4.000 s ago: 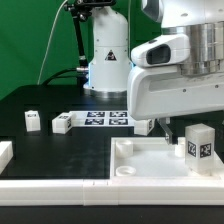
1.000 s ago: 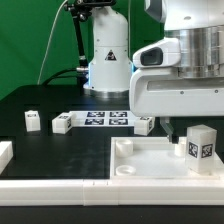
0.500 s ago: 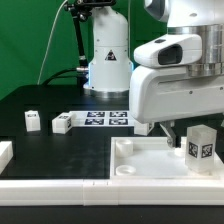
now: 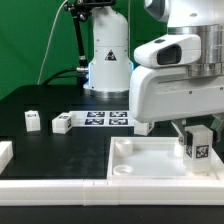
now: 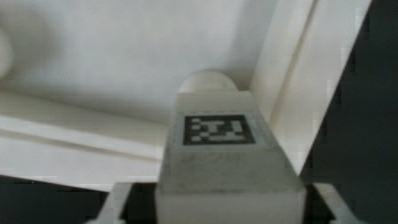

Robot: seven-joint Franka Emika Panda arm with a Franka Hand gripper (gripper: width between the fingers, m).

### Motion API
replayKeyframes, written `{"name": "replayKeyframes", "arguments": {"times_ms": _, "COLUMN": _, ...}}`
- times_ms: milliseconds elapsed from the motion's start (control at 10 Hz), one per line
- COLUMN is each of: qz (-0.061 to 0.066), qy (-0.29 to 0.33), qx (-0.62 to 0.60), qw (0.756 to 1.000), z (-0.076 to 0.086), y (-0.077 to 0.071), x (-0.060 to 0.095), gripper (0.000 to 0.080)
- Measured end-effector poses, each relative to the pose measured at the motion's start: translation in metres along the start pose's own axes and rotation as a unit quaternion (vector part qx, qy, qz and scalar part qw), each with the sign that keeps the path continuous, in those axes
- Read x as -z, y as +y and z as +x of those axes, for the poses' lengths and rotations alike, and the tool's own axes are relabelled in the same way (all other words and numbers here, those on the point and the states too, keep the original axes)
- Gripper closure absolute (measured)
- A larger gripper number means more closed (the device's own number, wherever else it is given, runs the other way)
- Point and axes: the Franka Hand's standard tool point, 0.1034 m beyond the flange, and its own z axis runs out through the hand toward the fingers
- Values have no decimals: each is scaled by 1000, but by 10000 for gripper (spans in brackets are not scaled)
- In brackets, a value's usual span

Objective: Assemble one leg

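Note:
My gripper (image 4: pixel 196 128) is shut on a leg (image 4: pixel 196 146), a small white post with a black-and-white tag, and holds it upright over the near right corner of the wide white panel (image 4: pixel 140 160). In the wrist view the leg (image 5: pixel 221 140) fills the space between my fingers, its rounded end pointing at the panel's corner (image 5: pixel 107 100). Whether the leg touches the panel I cannot tell. Two more legs (image 4: pixel 32 120) (image 4: pixel 62 123) lie on the black table at the exterior view's left, and another (image 4: pixel 145 126) sits behind the panel.
The marker board (image 4: pixel 105 119) lies flat behind the panel. A white robot base (image 4: pixel 107 55) stands at the back. A white part (image 4: pixel 5 153) lies at the left edge. A white rail (image 4: pixel 60 185) runs along the table's front.
The gripper has hardly moved the leg. Nothing else has moved.

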Motion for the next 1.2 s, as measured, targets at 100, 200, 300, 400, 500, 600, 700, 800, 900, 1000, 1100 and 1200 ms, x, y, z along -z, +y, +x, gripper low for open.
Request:
{"name": "replayKeyframes", "arguments": {"times_ms": 100, "qz": 3, "qy": 0, "qx": -28, "qw": 1000, "z": 0, "y": -1, "x": 0, "gripper": 509}}
{"name": "replayKeyframes", "arguments": {"times_ms": 200, "qz": 8, "qy": 0, "qx": -122, "qw": 992, "z": -2, "y": -2, "x": 0, "gripper": 509}}
{"name": "replayKeyframes", "arguments": {"times_ms": 300, "qz": 8, "qy": 1, "qx": -189, "qw": 982, "z": -4, "y": -2, "x": -1, "gripper": 509}}
{"name": "replayKeyframes", "arguments": {"times_ms": 400, "qz": 9, "qy": 4, "qx": -257, "qw": 966, "z": -4, "y": -1, "x": -2, "gripper": 509}}
{"name": "replayKeyframes", "arguments": {"times_ms": 500, "qz": 13, "qy": 8, "qx": -325, "qw": 946, "z": -4, "y": 1, "x": -2, "gripper": 509}}
{"name": "replayKeyframes", "arguments": {"times_ms": 600, "qz": 16, "qy": 14, "qx": -377, "qw": 926, "z": -3, "y": 2, "x": -2, "gripper": 508}}
{"name": "replayKeyframes", "arguments": {"times_ms": 700, "qz": 19, "qy": 15, "qx": -427, "qw": 904, "z": -3, "y": 2, "x": -2, "gripper": 508}}
{"name": "replayKeyframes", "arguments": {"times_ms": 800, "qz": 19, "qy": 13, "qx": -484, "qw": 875, "z": -3, "y": 2, "x": -2, "gripper": 508}}
{"name": "replayKeyframes", "arguments": {"times_ms": 900, "qz": 21, "qy": 9, "qx": -527, "qw": 849, "z": -4, "y": 3, "x": -2, "gripper": 508}}
{"name": "replayKeyframes", "arguments": {"times_ms": 1000, "qz": 22, "qy": 6, "qx": -566, "qw": 824, "z": -5, "y": 2, "x": -3, "gripper": 508}}
{"name": "replayKeyframes", "arguments": {"times_ms": 1100, "qz": 27, "qy": 1, "qx": -617, "qw": 787, "z": -5, "y": 3, "x": -3, "gripper": 508}}
{"name": "replayKeyframes", "arguments": {"times_ms": 1200, "qz": 29, "qy": -1, "qx": -643, "qw": 765, "z": -5, "y": 3, "x": -3, "gripper": 508}}
